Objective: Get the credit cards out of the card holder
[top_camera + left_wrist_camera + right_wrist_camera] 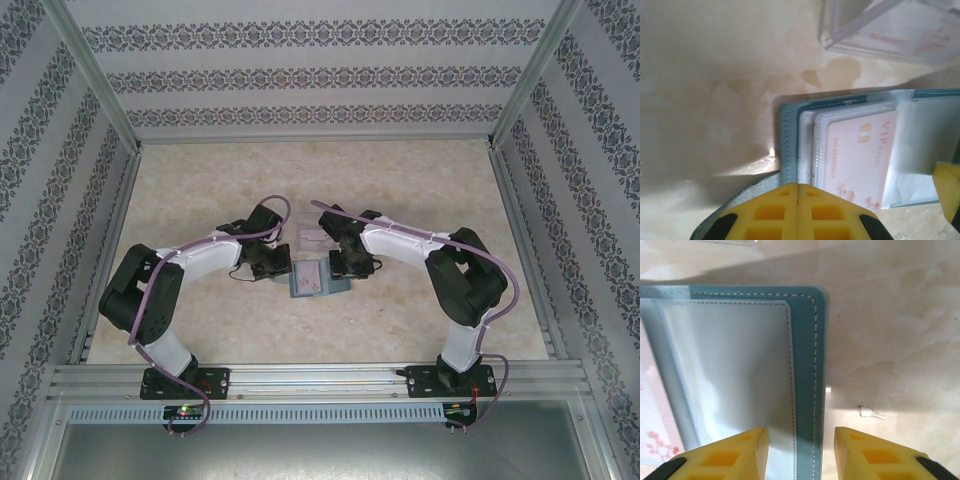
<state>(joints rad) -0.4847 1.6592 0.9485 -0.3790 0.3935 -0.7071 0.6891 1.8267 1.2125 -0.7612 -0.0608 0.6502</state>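
Presently, at the left, the left gripper (pixel 798 212) is seen clenched. Its two yellow fingers are pressed flat together with no gap, and its tips are placed at the near left corner of the card holder (pixel 789 145). Whether a thin flap is pinched between them cannot be told.

The card holder is laid open and flat on the table (pixel 700 100), between the two grippers and in front of the clear tray (pixel 880 30). Its long axis is directed from left to right, from one gripper to the other, and its inner pockets are turned upward.

In its left half, just beside the left fingertips, a pale pink credit card (pixel 860 160) is kept inside a transparent sleeve. The long axis of this card is directed from near to far, across the axis of the holder, and its printed face is turned up. On which side the sleeve is open cannot be told.

Further to the right, a clear pocket that appears empty is seen. The right gripper (pixel 800 450) is held over it with jaws parted and nothing grasped, and the stitched right edge of the holder is found between its fingers.

The card is thus judged to lie to the left of the right gripper, beyond the fold. The left gripper is the nearer one, though it is closed.
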